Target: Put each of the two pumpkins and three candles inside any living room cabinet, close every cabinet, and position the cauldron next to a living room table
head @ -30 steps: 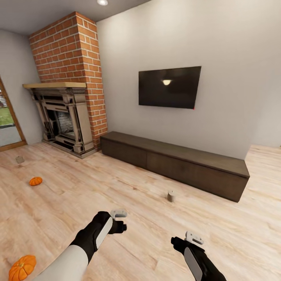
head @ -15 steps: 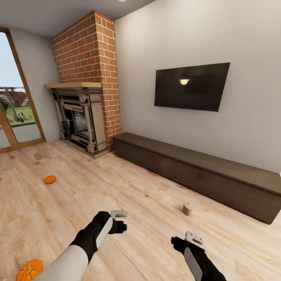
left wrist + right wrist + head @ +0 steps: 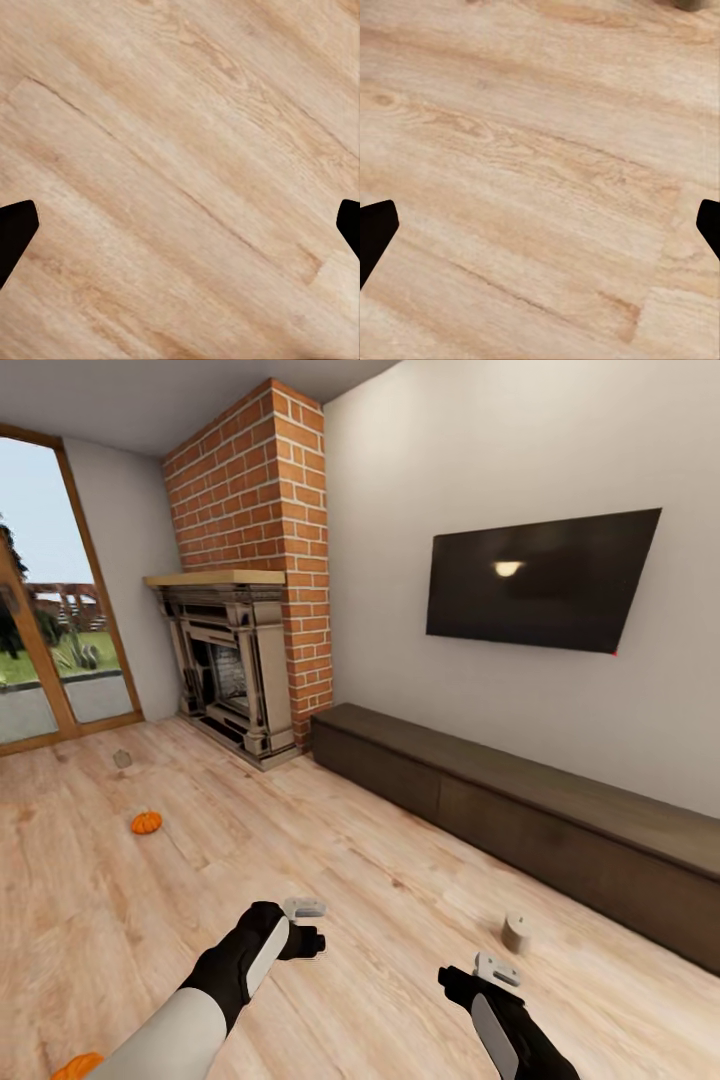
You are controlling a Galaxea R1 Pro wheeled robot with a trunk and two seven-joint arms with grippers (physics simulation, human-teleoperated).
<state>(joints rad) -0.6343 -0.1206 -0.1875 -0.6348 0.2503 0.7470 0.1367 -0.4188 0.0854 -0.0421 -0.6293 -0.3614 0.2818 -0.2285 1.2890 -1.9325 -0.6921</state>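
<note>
The short stubby grey candle stood upright on the floor just in front of the long dark-brown wood cabinet, ahead of the empty, spread-fingered right gripper, nearer it than the likewise empty left gripper.

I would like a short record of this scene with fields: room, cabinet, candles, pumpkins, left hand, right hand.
room: wood floor, brick fireplace, wall TV, glass door
cabinet: long dark unit under the TV, fronts shut
candles: one on the floor before the cabinet; one near the door
pumpkins: one on the floor far left; another at the lower left edge, cut off
left hand: open, empty, over bare floor
right hand: open, empty, over bare floor
</note>
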